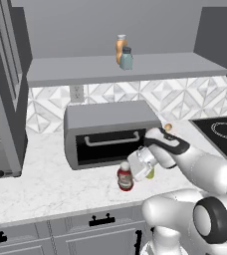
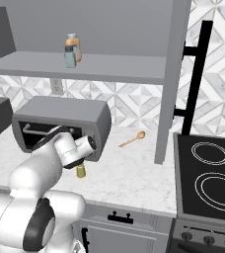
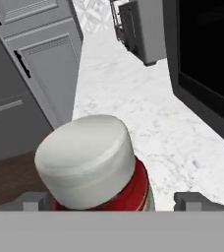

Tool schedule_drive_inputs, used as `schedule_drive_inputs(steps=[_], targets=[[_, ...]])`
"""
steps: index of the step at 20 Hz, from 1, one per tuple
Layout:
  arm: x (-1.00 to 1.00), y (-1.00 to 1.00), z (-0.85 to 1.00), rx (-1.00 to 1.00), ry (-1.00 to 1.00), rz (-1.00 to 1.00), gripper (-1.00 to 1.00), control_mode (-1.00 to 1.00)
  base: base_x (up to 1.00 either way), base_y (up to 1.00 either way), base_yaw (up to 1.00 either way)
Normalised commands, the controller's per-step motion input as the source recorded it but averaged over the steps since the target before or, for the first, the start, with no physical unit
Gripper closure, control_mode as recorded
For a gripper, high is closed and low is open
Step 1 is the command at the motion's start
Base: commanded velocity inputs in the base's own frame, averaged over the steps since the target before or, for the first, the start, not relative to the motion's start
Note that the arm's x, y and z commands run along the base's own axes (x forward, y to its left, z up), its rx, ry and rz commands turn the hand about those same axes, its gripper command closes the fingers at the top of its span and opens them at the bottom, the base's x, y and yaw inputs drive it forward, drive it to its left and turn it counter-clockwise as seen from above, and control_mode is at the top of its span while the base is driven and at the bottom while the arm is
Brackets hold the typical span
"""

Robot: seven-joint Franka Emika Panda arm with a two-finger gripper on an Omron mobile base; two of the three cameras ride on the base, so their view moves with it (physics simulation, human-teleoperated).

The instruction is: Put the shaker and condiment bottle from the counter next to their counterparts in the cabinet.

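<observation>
Spread wide at gripper (image 3: 109, 199), either side of bottle (image 1: 125, 177) on counter (image 1: 46, 184), presumably lined up for grasping before lifting to cabinet (image 1: 60, 69).

We are looking at a rendered home kitchen. A white marble-veined counter (image 1: 41, 187) runs above grey drawers with black handles (image 1: 101, 219), and behind it we see a backsplash of grey-and-white geometric tiles (image 2: 129, 101) with a wall outlet (image 1: 76, 92) set in it. A grey toaster oven (image 1: 110, 132) with a dark door sits on the counter, and a black cooktop with ring burners (image 2: 208, 173) lies to the right, knobs along its front. A wooden spoon (image 2: 131, 140) rests on the marble. An open grey wall shelf (image 1: 125, 69) carries an orange bottle (image 1: 120, 46) and a pale teal-grey shaker (image 1: 126, 59).
</observation>
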Motion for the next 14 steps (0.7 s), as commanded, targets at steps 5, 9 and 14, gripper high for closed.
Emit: schedule_drive_inputs(steps=[5, 9, 14], targets=[[-0.48, 0.38, -1.0, 0.06, -0.1, -0.11, 1.0, -1.0, 0.0, 0.0, 0.0], [-0.55, 0.05, -0.55, 0.1, -0.1, -0.13, 1.0, -1.0, 0.0, 0.0, 0.0], [-0.6, -0.04, 0.03, 0.23, -0.13, -0.17, 1.0, -1.0, 0.0, 0.0, 0.0]])
